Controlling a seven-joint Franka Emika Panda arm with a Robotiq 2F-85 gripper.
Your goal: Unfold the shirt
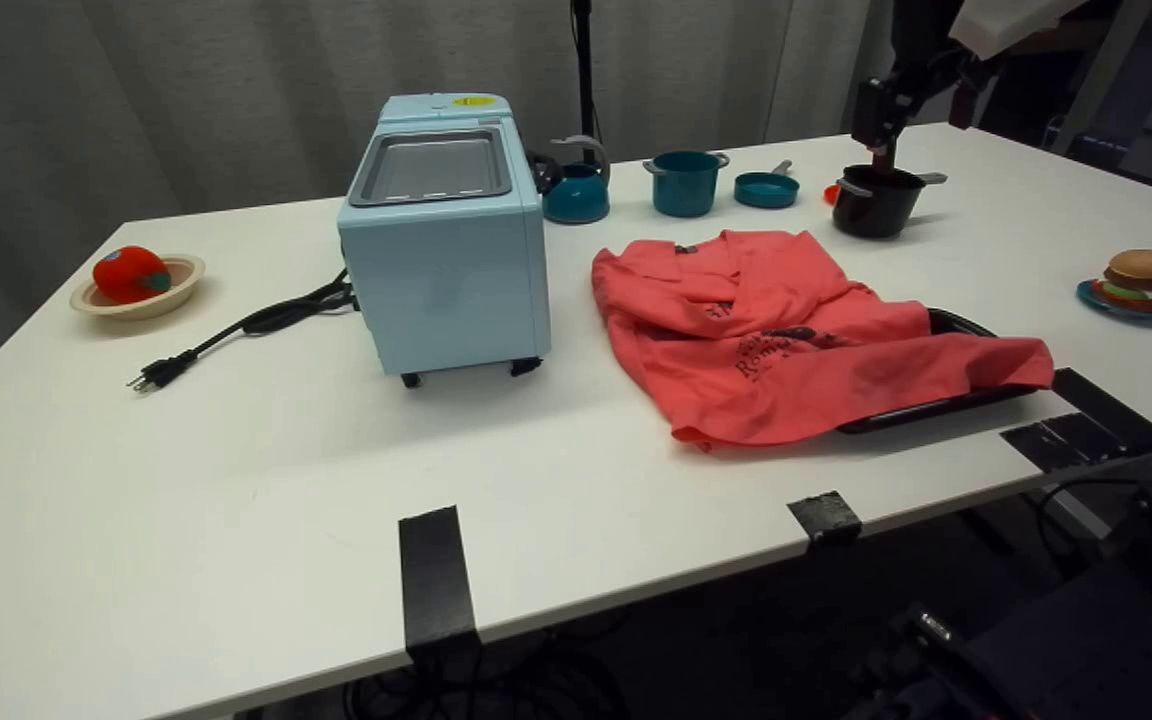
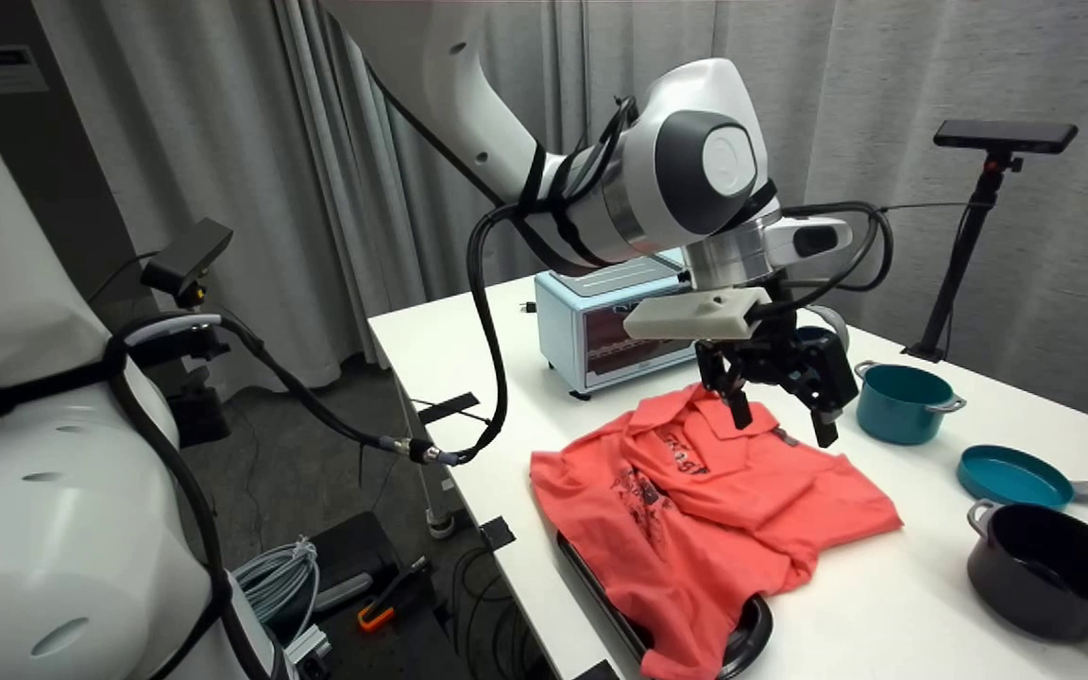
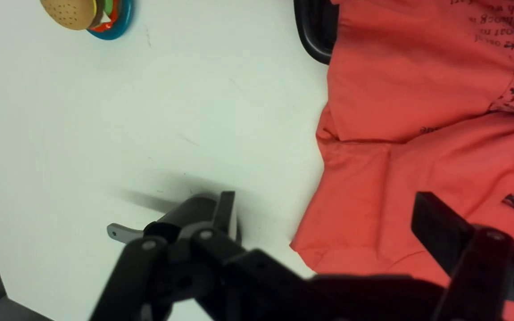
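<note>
The shirt [image 1: 786, 370], coral red, lies on the white table [image 1: 256, 520], one end draped over a black tray [image 3: 317, 26] whose rim shows on both sides of the cloth. The garment is creased and only partly spread: a fold crosses it and interrupts the dark print on its front.

In an exterior view the white arm [image 2: 671, 179] enters from above, its forearm sloping down toward the shirt and its wrist turned so that the gripper [image 2: 783, 425] points downward. The gripper hangs above table level, near the shirt and apart from it; its exact height over the cloth cannot be told. The fingers [image 3: 437, 227] are spread well apart. In the wrist view one finger overlaps the shirt and the other overlaps a black pot [image 1: 876, 215].

The black pot stands upright, near the shirt but not touching. Along the same side of the shirt stand a teal pot [image 2: 898, 420] and a teal pan [image 2: 1011, 472], both apart from the fabric. A light-blue toaster oven [image 1: 446, 280] stands near the shirt, apart; behind it a teal kettle [image 1: 576, 195] is partly hidden. Farther from the shirt, past the toaster oven, lie a black power cord [image 1: 276, 318] and a bowl [image 1: 151, 308] holding a red tomato [image 1: 124, 272]. Out from the shirt's tray end, well apart, a toy burger [image 1: 1144, 275] sits on a small blue plate [image 3: 124, 22].
</note>
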